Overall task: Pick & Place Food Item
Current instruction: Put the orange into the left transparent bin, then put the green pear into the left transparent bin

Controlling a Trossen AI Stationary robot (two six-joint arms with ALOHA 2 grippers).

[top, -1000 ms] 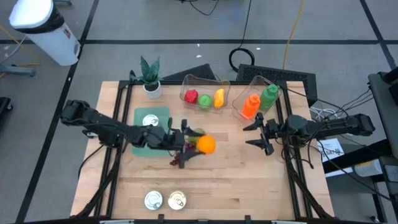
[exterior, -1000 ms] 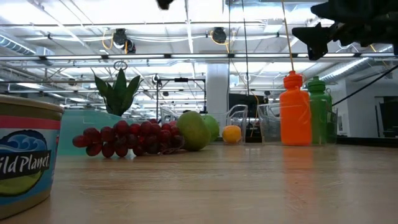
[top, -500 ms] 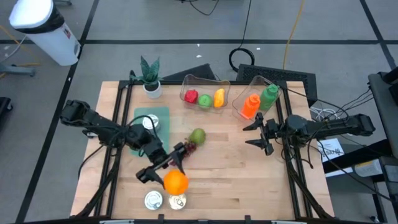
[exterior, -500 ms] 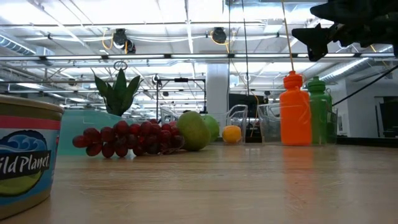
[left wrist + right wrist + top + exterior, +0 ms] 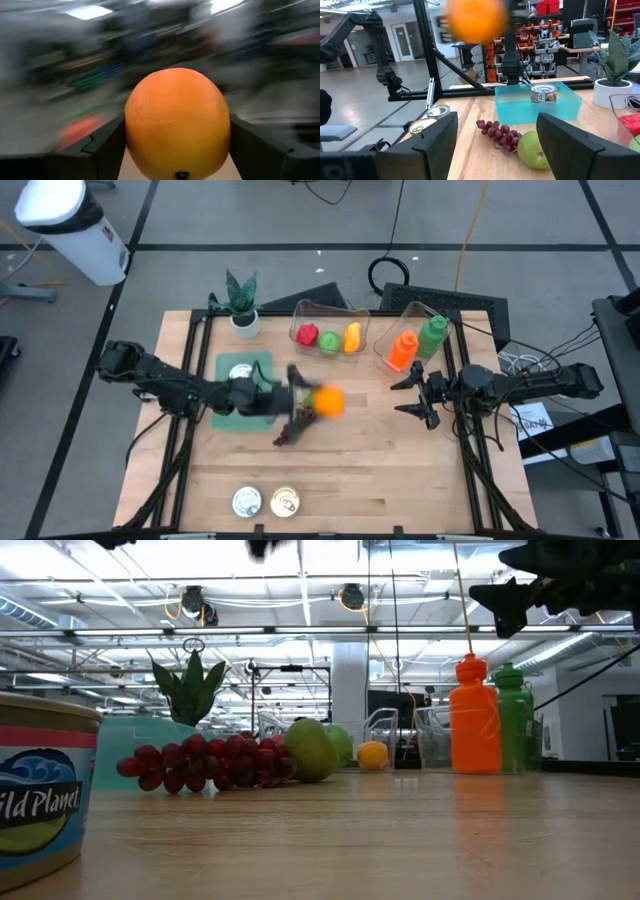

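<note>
Wooden table (image 5: 400, 450): can (image 5: 543, 93) in teal tray (image 5: 538, 104); left gripper (image 5: 176, 150) clamped around orange (image 5: 177, 121); right gripper (image 5: 408, 395) spread, empty.

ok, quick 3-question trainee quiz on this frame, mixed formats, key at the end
1. True or false: the left gripper holds the orange clear of the table.
2. What sits inside the teal bin? A) pear B) can C) grapes
3. Fill in: the right gripper waits near the orange and green ____.

Key: 1 true. 2 B, a can; the pear and grapes lie outside. 3 bottles.
</note>
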